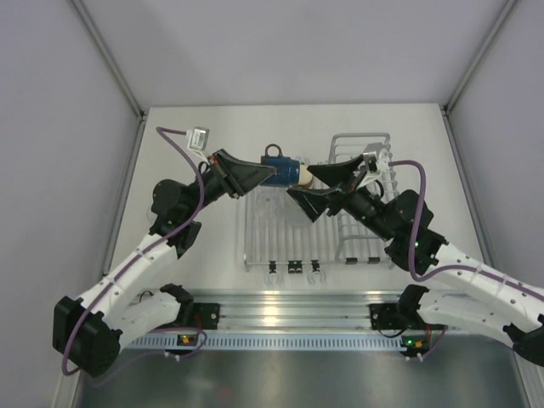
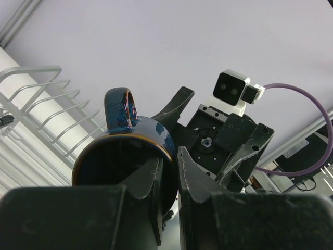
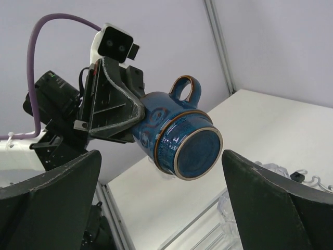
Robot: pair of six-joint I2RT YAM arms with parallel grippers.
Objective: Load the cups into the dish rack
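The dark blue mug [image 1: 287, 172] hangs on its side in the air above the far edge of the dish rack [image 1: 280, 242], handle up. My left gripper [image 1: 270, 175] is shut on its rim, one finger inside the mouth and one outside, as the left wrist view shows [image 2: 169, 156]. The mug's base [image 3: 196, 154] faces my right gripper [image 1: 313, 189], which is open wide and empty, its fingers apart on either side of the base without touching. I cannot make out the clear, tan and pale blue cups.
The rack's taller wire basket [image 1: 361, 229] lies under my right arm, with the flat barred section to its left and black clips [image 1: 293, 268] at its near edge. Wire bars [image 2: 47, 104] show in the left wrist view. Grey walls enclose the white table [image 1: 195, 246].
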